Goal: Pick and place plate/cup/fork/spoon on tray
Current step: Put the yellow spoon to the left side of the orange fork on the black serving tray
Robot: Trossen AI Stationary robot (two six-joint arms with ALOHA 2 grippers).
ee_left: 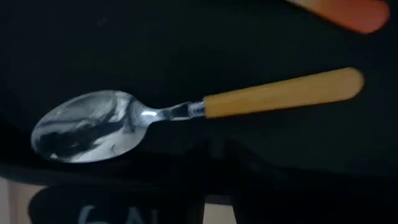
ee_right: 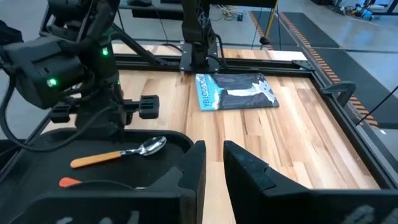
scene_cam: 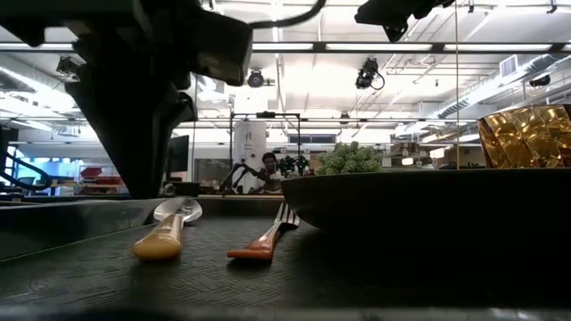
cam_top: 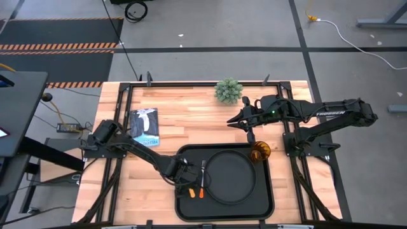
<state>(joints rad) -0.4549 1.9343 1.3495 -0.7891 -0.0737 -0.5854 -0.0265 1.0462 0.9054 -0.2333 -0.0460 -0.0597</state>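
Observation:
The black tray (cam_top: 254, 207) lies at the table's near middle. The round black plate (cam_top: 230, 176) rests on it. The fork (cam_top: 202, 181) and the spoon (ee_left: 186, 112) lie flat side by side on the tray's left part, handles toward the near edge. The amber cup (cam_top: 259, 151) stands at the tray's far right corner. My left gripper (cam_top: 183, 173) hovers nearly closed just above the spoon (ee_right: 118, 154), touching nothing. My right gripper (ee_right: 214, 165) is only slightly open and empty above the bare table, beyond the tray's far edge (cam_top: 245, 122).
A small green plant (cam_top: 228, 90) stands at the table's far edge. A blue and white booklet (cam_top: 145, 125) lies on the wood at the far left. Bare wood shows between the booklet and my right arm.

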